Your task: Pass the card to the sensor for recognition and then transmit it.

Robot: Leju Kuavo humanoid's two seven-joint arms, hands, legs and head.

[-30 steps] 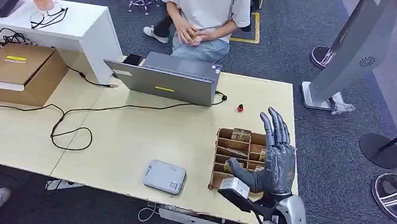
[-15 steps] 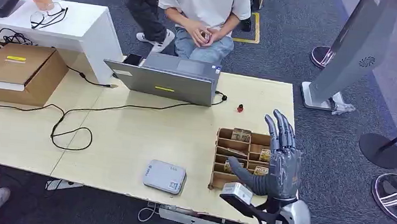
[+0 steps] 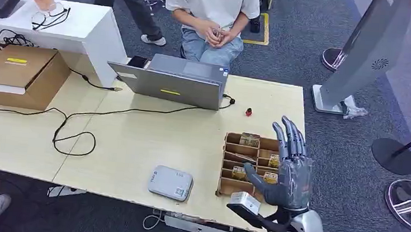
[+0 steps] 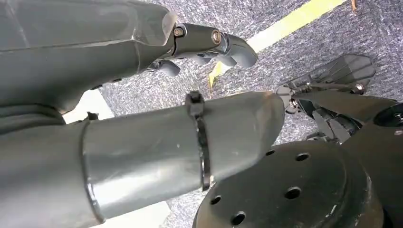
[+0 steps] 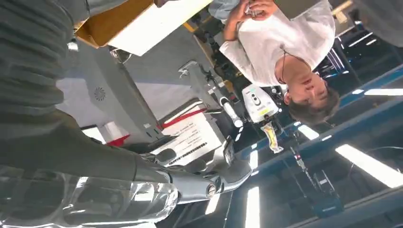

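Right robot hand [image 3: 292, 171] is seen raised over the near right part of the counter [image 3: 134, 138], fingers [image 3: 290, 136] stretched apart and pointing away from the robot, thumb out to the side, nothing held; it is poised above the cardboard card box [image 3: 242, 164], whose slotted compartments hold cards [image 3: 249, 140] standing on edge; whether the hand touches the box cannot be told. Left robot hand [image 4: 209, 45] is seen in the left wrist view above grey carpet [image 4: 304, 42] with a yellow line, fingers extended and slightly bent, nothing visibly held. Grey sensor [image 3: 170, 182] lies flat near the counter's front edge, just left of the box, apart from it; open laptop [image 3: 172, 80] lies at the far edge, a black cable [image 3: 79, 117] trailing left; a seated person [image 3: 212, 10] is behind the counter.
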